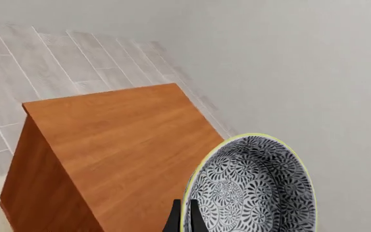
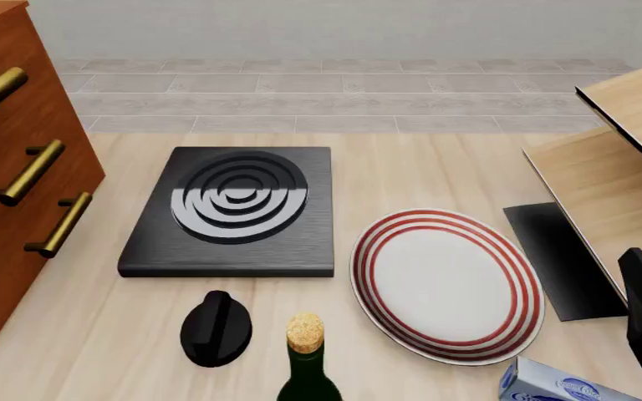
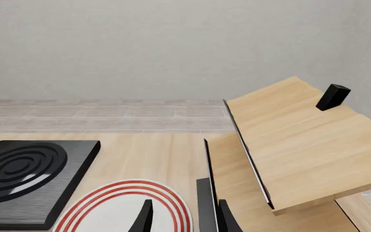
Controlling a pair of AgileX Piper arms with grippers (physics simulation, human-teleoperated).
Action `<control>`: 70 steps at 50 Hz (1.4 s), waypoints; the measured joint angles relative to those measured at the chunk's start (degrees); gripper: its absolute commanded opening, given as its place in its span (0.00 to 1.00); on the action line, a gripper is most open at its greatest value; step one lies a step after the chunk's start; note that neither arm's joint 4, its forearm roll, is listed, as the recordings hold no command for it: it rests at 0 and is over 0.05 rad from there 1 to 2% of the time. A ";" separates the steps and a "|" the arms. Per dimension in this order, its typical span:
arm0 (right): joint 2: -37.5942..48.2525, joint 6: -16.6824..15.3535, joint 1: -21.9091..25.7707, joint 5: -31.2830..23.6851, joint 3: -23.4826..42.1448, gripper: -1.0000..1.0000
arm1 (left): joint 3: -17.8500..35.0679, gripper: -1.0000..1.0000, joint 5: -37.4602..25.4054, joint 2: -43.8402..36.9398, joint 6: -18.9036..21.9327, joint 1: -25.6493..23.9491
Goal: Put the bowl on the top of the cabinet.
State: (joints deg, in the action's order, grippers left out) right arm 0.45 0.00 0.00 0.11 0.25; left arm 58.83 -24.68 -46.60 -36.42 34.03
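Note:
In the left wrist view the bowl [image 1: 256, 191], pale with a dense dark blue floral pattern, is held on edge with its inside facing the camera. My left gripper [image 1: 185, 217] is shut on its rim, one dark finger on each side. The bowl hangs above the flat reddish-brown top of the cabinet [image 1: 121, 145], near that top's edge. The front view shows only the cabinet's [image 2: 9, 167] drawer side with brass handles at the far left; the bowl and left gripper are outside it. My right gripper [image 3: 184, 220] is open and holds nothing, low over the table beside the plate.
On the table lie a black hot plate [image 2: 231, 209], a white red-ringed plate [image 2: 446, 284], a black knob [image 2: 215, 327], a corked bottle [image 2: 308, 359] and a blue box [image 2: 567, 386]. A pale wood shelf unit [image 2: 622, 184] stands at the right, with a small black block [image 3: 332, 96] on it.

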 measured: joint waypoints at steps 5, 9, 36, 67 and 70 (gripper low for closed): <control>0.00 0.00 0.00 0.00 0.00 1.00 | -0.19 0.00 0.50 -0.99 -1.62 1.01; 0.00 0.00 0.00 0.00 0.00 1.00 | -0.21 0.00 0.88 -1.74 -2.58 1.82; 0.00 0.00 0.00 0.00 0.00 1.00 | -1.90 0.00 4.43 -8.30 -7.63 6.56; 0.00 0.00 0.00 0.00 0.00 1.00 | -1.19 0.00 6.07 -10.38 -9.14 6.78; 0.00 0.00 0.00 0.00 0.00 1.00 | -1.04 0.00 6.15 -10.51 -9.20 6.63</control>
State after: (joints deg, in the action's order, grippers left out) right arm 0.44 0.00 0.00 0.11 0.25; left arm 57.79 -18.52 -57.11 -45.62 40.66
